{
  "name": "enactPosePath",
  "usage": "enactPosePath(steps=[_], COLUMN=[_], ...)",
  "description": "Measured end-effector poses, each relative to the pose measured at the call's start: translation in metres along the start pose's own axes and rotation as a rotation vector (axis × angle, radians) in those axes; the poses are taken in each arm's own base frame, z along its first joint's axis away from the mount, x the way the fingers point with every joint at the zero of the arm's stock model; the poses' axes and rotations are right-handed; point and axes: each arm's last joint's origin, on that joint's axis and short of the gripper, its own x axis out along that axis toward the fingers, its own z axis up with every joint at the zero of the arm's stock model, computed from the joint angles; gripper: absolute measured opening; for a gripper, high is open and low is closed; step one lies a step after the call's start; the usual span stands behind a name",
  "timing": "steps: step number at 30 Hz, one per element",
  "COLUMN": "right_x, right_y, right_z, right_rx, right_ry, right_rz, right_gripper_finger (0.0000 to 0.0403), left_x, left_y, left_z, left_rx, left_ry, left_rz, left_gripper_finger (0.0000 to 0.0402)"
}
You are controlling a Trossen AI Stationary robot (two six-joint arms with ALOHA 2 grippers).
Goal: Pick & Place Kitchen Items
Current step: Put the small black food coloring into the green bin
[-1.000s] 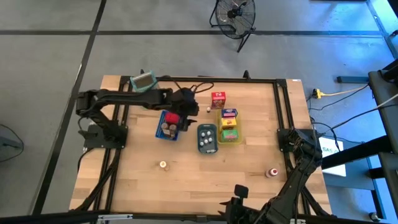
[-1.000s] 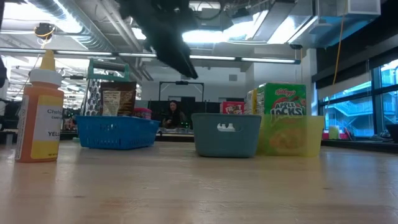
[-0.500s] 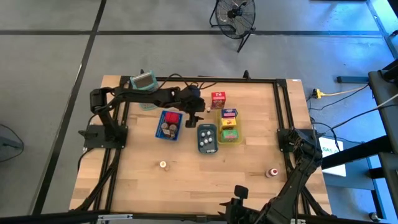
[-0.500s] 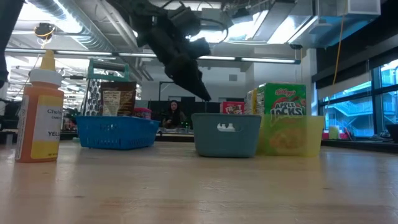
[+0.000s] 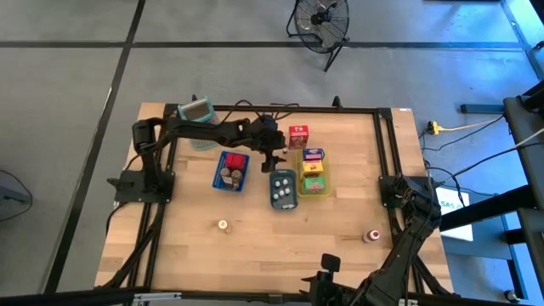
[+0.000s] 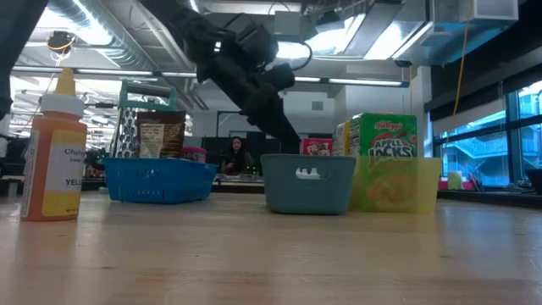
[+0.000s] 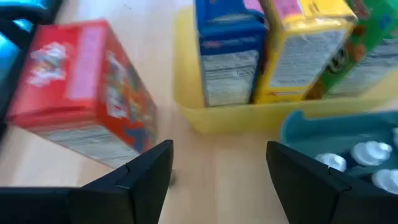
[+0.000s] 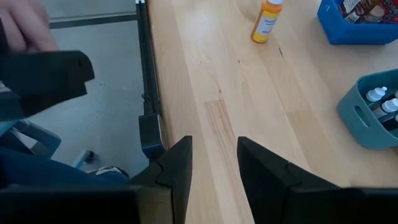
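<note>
A red carton (image 5: 297,136) stands by itself on the wooden desk (image 5: 255,246) toward the far side, just beyond the far end of a yellow tray (image 5: 326,189), and it looks like the item now being approached. The left pincer (image 5: 274,158) hovers just beside it on its left, over bare wood between a blue tray (image 5: 218,171) and the yellow one; its two dark fingers (image 7: 146,171) stand apart with nothing between them, the red carton (image 7: 81,90) close ahead of them. The yellow tray already holds three cartons in a row: a blue-purple one (image 5: 314,155), a yellow one (image 5: 314,167) and a green one (image 5: 314,183). A grey-blue tray (image 5: 274,175) just left of it holds several small white-capped bottles. The blue tray holds brownish round pieces (image 5: 229,177) and something red (image 5: 235,161). Judging from this, sorting is well along but not finished: besides the red carton, a yellow-orange bottle (image 5: 223,225) stands alone on the near left of the desk and a small red-capped bottle (image 5: 371,235) stands alone on the near right. The right pincer (image 8: 211,165) waits at the near right edge of the desk, its fingers parted and empty. A green-rimmed mesh grater (image 5: 197,110) sits at the far left corner.
</note>
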Motion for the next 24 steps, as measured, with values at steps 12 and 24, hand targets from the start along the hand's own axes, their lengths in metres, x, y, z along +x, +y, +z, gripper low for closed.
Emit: enactPosePath(steps=[12, 24], right_x=[0.000, 0.002], right_y=[0.000, 0.000], right_z=[0.000, -0.001], right_rx=[-0.004, -0.008], right_ry=[0.002, 0.002], right_rz=[-0.004, -0.008], right_gripper_finger=[0.0131, 0.0131], left_x=[0.012, 0.024], left_y=[0.001, 0.009], left_z=[-0.007, -0.017], left_rx=[-0.058, -0.093], left_ry=[0.006, 0.045], left_rz=[-0.012, 0.084], left_gripper_finger=[0.0253, 0.0253])
